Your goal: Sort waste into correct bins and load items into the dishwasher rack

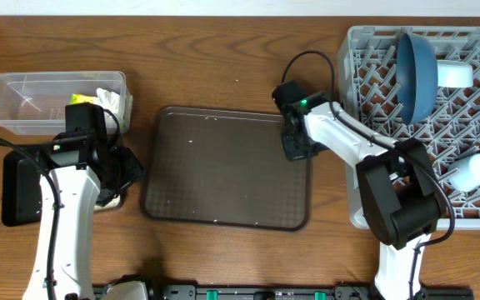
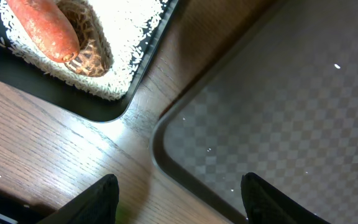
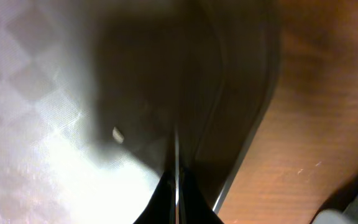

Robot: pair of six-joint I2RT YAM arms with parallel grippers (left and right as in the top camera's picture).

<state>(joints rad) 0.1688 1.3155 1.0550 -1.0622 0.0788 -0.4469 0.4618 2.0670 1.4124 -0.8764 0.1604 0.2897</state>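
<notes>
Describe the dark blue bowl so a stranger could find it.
Find the grey lattice rack at the overhead view's right side. Near its top edge, the dark blue bowl stands on edge. It is the only dark piece there; the pale dish beside it and the white cup are light.

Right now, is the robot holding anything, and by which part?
Nothing that I can see. The left gripper is open and empty; the right gripper is shut over the rim of the brown tray, nothing visible between its fingers.
</notes>
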